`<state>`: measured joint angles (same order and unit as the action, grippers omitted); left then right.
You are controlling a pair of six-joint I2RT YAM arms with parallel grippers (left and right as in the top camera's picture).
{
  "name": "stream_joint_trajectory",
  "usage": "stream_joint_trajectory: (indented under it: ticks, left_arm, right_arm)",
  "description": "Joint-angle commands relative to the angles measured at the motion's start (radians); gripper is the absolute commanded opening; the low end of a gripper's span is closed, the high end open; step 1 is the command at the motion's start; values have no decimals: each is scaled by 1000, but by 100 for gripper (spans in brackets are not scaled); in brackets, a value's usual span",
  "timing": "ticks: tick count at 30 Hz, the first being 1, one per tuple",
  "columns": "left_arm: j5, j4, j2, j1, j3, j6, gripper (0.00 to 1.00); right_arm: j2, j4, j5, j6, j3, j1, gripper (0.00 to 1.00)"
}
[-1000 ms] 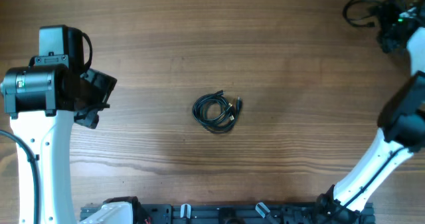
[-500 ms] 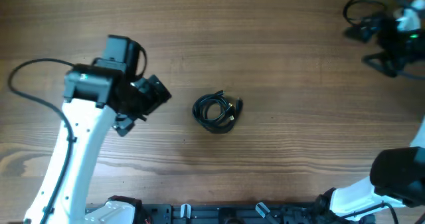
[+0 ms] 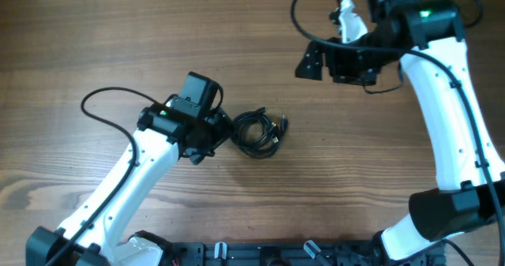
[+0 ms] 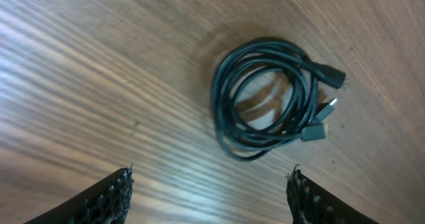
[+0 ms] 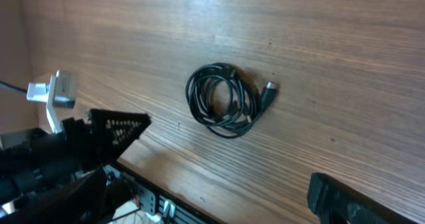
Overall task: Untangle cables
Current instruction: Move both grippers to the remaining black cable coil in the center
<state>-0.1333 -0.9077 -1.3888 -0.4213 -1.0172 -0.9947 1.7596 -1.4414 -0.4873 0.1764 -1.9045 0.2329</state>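
Lying coiled: thin black cables (image 4: pixel 222 101) w/ plugs; left hand (image 4: pixel 211 173), right hand (image 5: pixel 230 151) both apart.

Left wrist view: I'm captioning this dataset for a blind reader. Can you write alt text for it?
A coil of thin black cables, three plug ends sticking out on its right side, lies on a wood-grain table. The left gripper is open, its two dark fingertips showing at the bottom edge, apart from the coil.
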Motion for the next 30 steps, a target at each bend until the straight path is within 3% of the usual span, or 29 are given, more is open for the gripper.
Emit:
stream_joint_trajectory:
  ticks: [1, 4, 7, 13, 18, 26, 30]
  left_arm:
    - [-8, 65, -107, -14, 17, -42, 77]
    - [-12, 102, -205, -14, 17, -31, 76]
    - [-12, 142, -278, -14, 17, -31, 59]
    - [-12, 166, -300, -14, 17, -31, 48]
    - [-12, 179, -303, -14, 19, -31, 46]
    - [-33, 201, -322, -61, 19, -31, 47]
    - [-13, 200, -362, -61, 19, -31, 41]
  right_arm:
    - [2, 28, 39, 44, 2, 39, 100]
    - [2, 27, 47, 43, 3, 39, 100]
    - [2, 47, 46, 44, 57, 39, 100]
    - [2, 153, 25, 53, 261, 39, 100]
    - [2, 256, -37, 73, 359, 39, 100]
    - [2, 276, -37, 88, 361, 39, 100]
    - [2, 274, -37, 88, 361, 39, 100]
